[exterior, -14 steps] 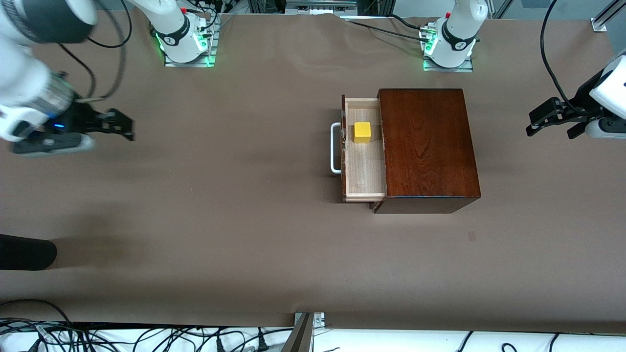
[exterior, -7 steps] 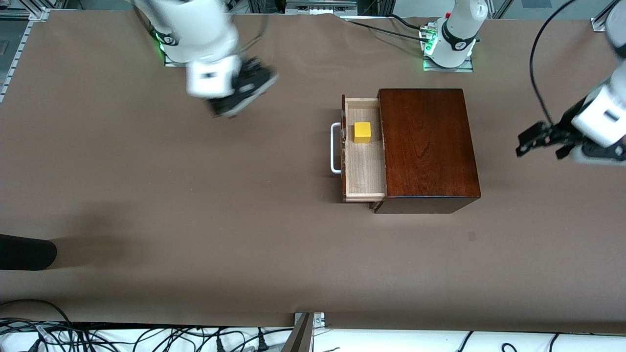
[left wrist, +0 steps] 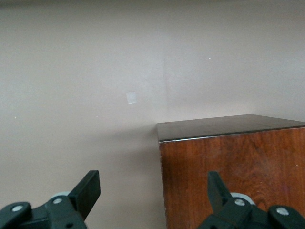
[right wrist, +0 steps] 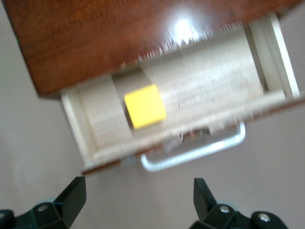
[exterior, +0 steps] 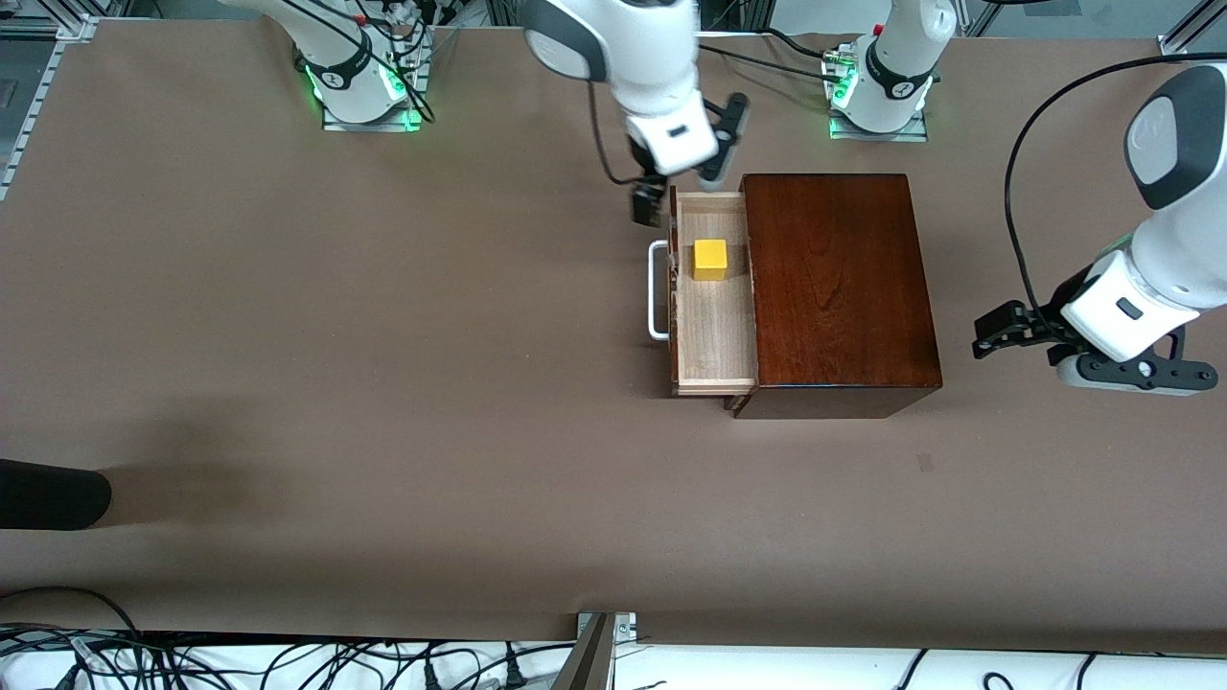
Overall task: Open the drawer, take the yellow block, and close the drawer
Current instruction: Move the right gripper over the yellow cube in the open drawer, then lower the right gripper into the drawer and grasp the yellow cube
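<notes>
Front cam high overhead; wrist cams close, probably sharing box [exterior: 836, 287].

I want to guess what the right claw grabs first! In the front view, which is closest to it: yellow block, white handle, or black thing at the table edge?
1. Yellow block, in the open drawer.
2. White handle, on the drawer front; nearly tied.
3. Black thing, at the right arm's end.

Clear air above yellow block [exterior: 710, 259]

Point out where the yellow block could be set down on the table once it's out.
Bare brown table stretches from the open pale-wood drawer's white handle toward the right arm's end. Crowded: the open right gripper over the drawer by the small yellow block; the open left gripper beside the mahogany box.
</notes>
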### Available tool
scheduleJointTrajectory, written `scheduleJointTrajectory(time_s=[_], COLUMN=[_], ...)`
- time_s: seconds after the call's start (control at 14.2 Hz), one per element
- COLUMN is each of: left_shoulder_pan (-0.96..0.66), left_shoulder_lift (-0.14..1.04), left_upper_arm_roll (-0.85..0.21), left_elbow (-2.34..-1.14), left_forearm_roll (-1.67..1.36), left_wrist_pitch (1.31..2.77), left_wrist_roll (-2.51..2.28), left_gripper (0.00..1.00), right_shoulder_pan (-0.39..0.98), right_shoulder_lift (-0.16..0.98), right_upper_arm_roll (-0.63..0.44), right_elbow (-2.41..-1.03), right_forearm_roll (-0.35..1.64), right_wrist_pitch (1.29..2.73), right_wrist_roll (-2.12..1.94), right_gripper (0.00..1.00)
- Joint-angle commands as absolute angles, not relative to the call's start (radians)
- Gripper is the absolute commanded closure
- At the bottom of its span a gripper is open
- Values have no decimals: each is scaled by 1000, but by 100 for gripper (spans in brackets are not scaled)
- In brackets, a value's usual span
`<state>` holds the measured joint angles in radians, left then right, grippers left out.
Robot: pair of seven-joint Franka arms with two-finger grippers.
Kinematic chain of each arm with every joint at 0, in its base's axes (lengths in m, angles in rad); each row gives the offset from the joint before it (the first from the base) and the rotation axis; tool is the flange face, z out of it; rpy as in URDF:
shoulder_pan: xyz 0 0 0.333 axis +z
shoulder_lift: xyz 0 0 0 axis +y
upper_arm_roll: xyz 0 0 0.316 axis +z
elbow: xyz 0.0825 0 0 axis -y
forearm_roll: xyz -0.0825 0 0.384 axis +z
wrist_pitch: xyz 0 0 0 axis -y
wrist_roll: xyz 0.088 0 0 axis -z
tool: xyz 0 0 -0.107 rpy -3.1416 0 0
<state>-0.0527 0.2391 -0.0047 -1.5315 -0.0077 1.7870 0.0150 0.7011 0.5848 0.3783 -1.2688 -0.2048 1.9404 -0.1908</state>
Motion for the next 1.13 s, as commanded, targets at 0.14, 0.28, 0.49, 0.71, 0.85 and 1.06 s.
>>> scheduleJointTrajectory(time_s=[0.14, 0.28, 0.49, 0.71, 0.85, 1.06], left_shoulder_pan=[-55, -57, -60, -70, -68, -57], left_shoulder_lift=[244, 244, 244, 244, 242, 242], left_upper_arm_roll=[-5, -6, -5, -6, -5, -5], left_elbow=[-1500, -1499, -1499, -1499, -1499, -1500], left_forearm_roll=[-14, -18, -18, -15, -14, -6], left_wrist_pitch=[1769, 1769, 1769, 1769, 1769, 1766], left_wrist_roll=[18, 21, 29, 29, 31, 40], left_gripper=[0, 0, 0, 0, 0, 0], right_shoulder_pan=[768, 790, 795, 807, 808, 813], right_shoulder_lift=[764, 791, 830, 841, 851, 868], right_upper_arm_roll=[373, 373, 365, 364, 348, 338], right_elbow=[-1081, -1083, -1081, -1085, -1081, -1081], right_forearm_roll=[-321, -356, -368, -370, -370, -376], right_wrist_pitch=[1933, 1937, 1976, 1970, 1980, 2032], right_wrist_roll=[-344, -350, -348, -347, -348, -347], right_gripper=[0, 0, 0, 0, 0, 0])
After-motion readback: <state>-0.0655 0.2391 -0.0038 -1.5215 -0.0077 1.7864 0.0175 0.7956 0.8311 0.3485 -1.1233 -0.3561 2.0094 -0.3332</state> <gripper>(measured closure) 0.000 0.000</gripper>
